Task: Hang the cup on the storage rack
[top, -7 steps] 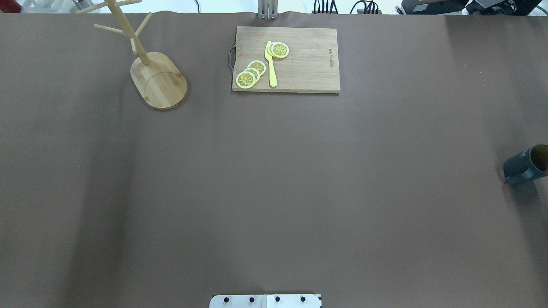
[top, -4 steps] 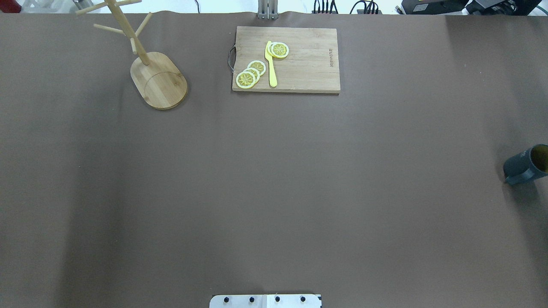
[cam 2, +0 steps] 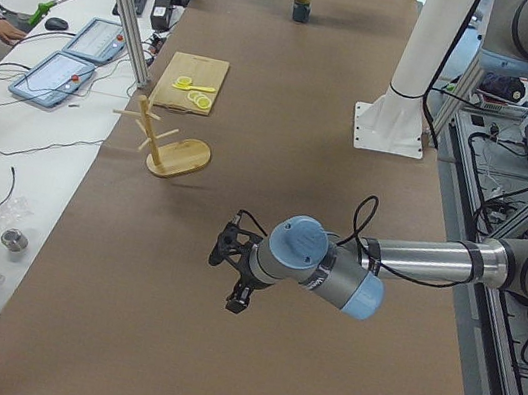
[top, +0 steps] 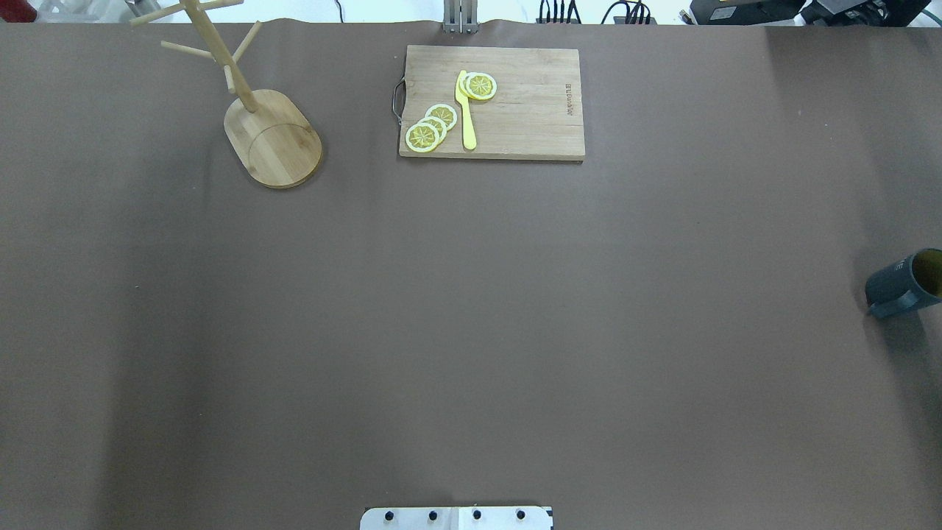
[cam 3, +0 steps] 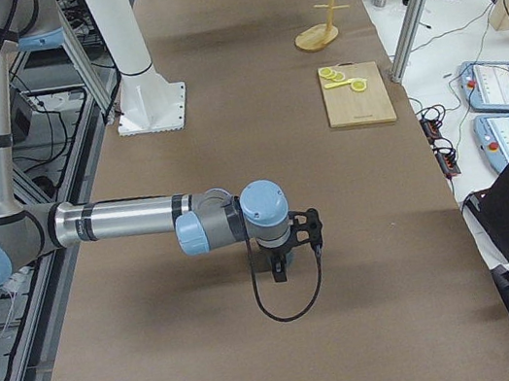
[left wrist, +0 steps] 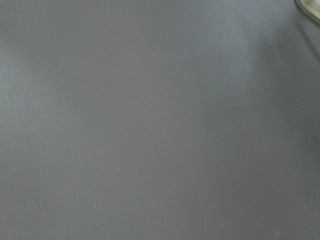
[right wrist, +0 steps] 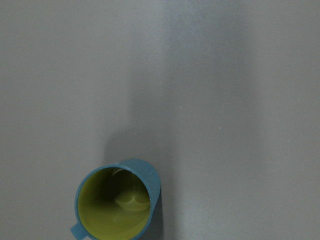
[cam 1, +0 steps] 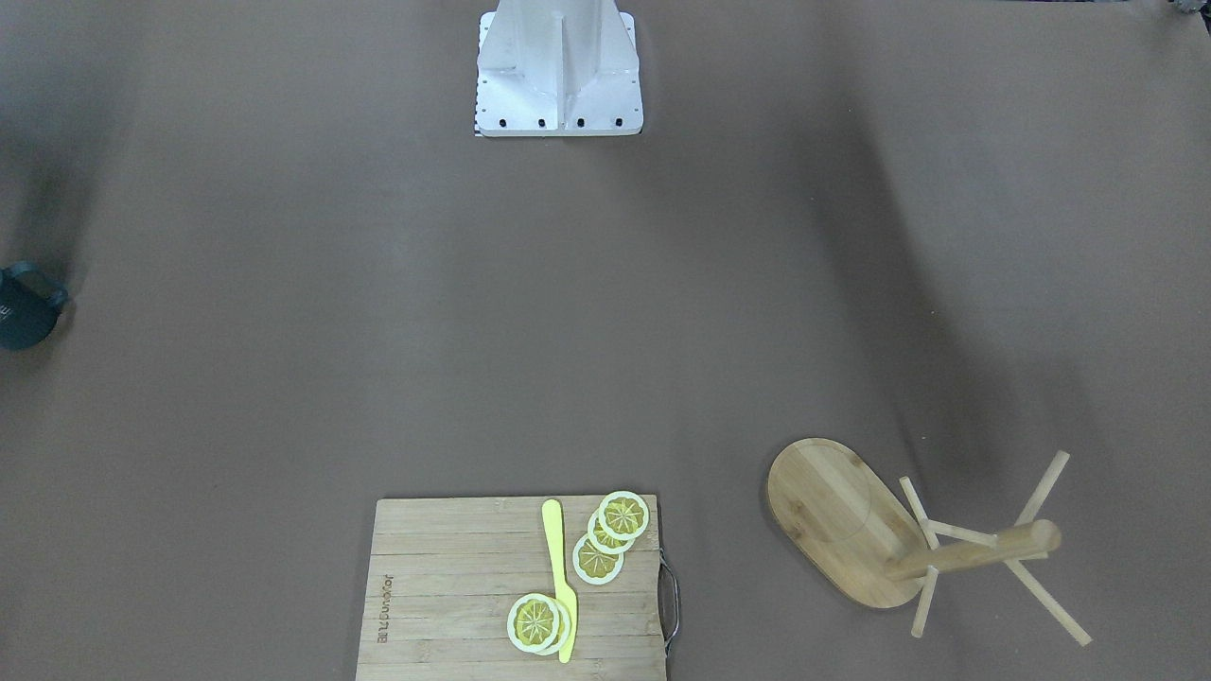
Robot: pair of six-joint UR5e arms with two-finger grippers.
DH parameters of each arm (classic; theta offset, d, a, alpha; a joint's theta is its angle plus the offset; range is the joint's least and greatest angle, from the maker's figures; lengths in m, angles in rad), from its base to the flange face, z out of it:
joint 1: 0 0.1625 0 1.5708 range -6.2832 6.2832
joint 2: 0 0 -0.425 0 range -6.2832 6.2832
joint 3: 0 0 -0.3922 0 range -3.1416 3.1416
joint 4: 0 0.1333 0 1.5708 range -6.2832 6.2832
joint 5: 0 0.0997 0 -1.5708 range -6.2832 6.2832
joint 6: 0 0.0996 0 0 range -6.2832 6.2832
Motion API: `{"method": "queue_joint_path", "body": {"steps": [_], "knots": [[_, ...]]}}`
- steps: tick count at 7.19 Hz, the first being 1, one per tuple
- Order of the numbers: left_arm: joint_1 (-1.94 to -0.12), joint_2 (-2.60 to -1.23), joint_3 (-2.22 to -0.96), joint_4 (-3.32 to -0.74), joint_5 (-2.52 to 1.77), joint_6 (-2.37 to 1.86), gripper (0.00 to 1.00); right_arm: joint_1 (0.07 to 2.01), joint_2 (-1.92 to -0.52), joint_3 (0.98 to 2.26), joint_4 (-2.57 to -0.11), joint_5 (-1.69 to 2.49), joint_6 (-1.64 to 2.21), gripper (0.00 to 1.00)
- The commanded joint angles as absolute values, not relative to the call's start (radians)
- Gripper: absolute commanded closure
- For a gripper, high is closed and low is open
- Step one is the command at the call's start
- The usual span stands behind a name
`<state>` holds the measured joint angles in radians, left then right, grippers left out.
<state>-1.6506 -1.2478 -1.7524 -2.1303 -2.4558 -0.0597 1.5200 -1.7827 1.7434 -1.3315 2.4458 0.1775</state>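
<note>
The cup point(top: 904, 283) is a dark blue-grey mug with a yellow inside. It stands upright at the table's far right edge and also shows in the front view point(cam 1: 24, 307). In the right wrist view the cup point(right wrist: 117, 200) lies straight below, at the lower left, with its handle stub at the bottom. The storage rack point(top: 272, 136) is a bamboo mug tree that stands at the back left with bare pegs. It also shows in the front view point(cam 1: 833, 511). My right gripper point(cam 3: 279, 255) hangs above the cup. My left gripper point(cam 2: 234, 289) hangs over bare table, well short of the rack point(cam 2: 166, 146). Both grippers are open.
A bamboo cutting board point(top: 515, 125) with lemon slices point(top: 430, 126) and a yellow knife point(top: 466, 110) lies at the back middle. The robot's white base plate point(top: 456, 518) sits at the near edge. A corner of the rack's base point(left wrist: 311, 7) shows in the left wrist view.
</note>
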Motion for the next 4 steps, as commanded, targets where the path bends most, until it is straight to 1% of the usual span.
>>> {"method": "queue_joint_path", "body": {"steps": [1, 3, 4], "knots": [[-1.652, -1.247, -1.752, -2.134, -2.456, -0.064, 0.02, 1.485, -1.786, 1.747, -1.302, 2.457, 0.181, 0.0], [-1.651, -1.233, -1.752, -2.137, -2.456, -0.063, 0.02, 1.448, -1.789, 1.75, -1.299, 2.448, 0.181, 0.0], [-1.651, -1.233, -1.746, -2.147, -2.456, -0.063, 0.02, 1.444, -1.786, 1.72, -1.299, 2.444, 0.196, 0.0]]}}
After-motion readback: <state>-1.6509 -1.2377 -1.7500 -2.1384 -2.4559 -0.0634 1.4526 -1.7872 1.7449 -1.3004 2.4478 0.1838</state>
